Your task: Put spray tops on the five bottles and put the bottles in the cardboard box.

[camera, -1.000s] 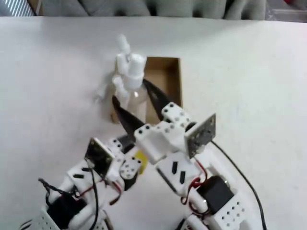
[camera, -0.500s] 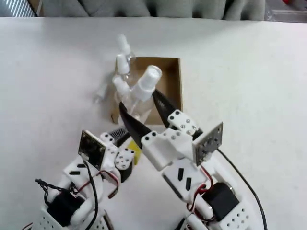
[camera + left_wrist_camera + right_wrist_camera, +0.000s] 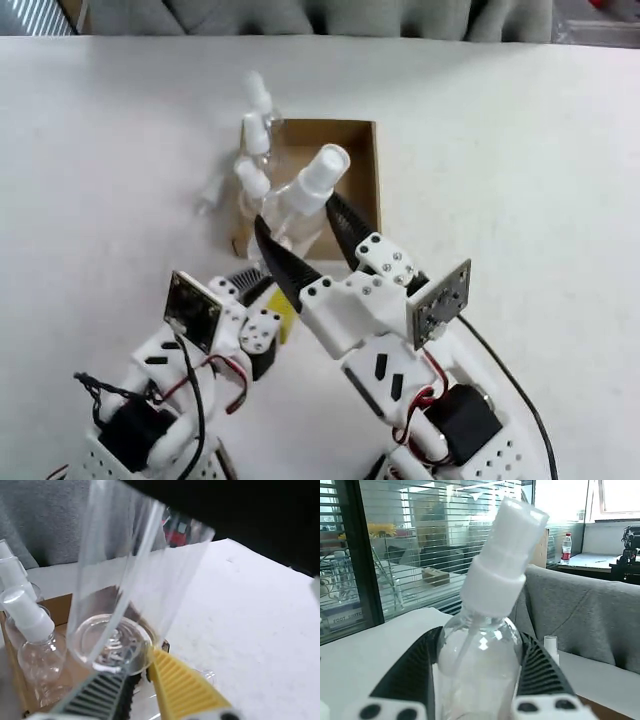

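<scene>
Progress looks late-stage, judged from nearest to farthest. Closest to you, the left gripper (image 3: 144,662) sits low by the near edge of the cardboard box (image 3: 355,150), just below the raised bottle's base. It is nearly closed.

Just beyond, the right gripper (image 3: 298,212) is clamped around a clear bottle (image 3: 285,205) that is tilted above the box and not yet set down. Its spray top (image 3: 322,170) is already on, so capping looks finished for this one.

Farther in, along the box's left side, capped bottles (image 3: 37,650) stand close together. You can count at least three, but the exact number is unclear. Placing the held bottle remains, and perhaps one more.
</scene>
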`<state>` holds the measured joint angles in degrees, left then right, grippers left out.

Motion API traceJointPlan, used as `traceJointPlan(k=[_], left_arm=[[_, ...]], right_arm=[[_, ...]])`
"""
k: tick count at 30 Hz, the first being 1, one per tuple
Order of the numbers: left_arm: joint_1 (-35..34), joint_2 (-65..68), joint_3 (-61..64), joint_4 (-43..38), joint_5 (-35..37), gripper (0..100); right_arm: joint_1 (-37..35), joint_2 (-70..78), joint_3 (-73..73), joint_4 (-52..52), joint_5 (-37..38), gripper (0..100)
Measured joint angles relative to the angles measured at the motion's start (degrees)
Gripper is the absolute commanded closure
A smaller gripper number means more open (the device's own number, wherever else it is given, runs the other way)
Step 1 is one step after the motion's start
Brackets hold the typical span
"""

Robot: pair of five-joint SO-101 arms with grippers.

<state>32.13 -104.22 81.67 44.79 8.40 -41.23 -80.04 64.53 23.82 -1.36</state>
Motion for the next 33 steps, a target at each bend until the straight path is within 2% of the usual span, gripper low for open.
traceJointPlan(k=[6, 11, 16, 18, 23, 33], left_arm=[[0.0, 0.0, 0.0, 0.6, 0.0, 98], [-1.0, -0.8, -0.2, 7.6, -0.3, 98], [-3.2, -0.4, -0.2, 9.1, -0.7, 98], [-6.7, -0.3, -0.2, 9.1, -3.3, 98], [-20.7, -0.3, -0.2, 9.1, -9.5, 98], [-38.9, -0.3, 3.6, 9.5, -10.5, 98]], right_arm=[[4.1, 0.0, 0.4, 0.3, -0.1, 98.3], [9.1, 1.4, 1.1, -1.2, 0.1, 98.3], [12.5, 1.1, 1.5, -3.1, 2.5, 98.3], [14.0, 1.1, 1.5, -3.3, 2.9, 98.3], [16.4, 1.6, 1.5, -4.0, 3.4, 98.3], [21.4, 23.3, 1.5, -23.4, 3.4, 98.3]])
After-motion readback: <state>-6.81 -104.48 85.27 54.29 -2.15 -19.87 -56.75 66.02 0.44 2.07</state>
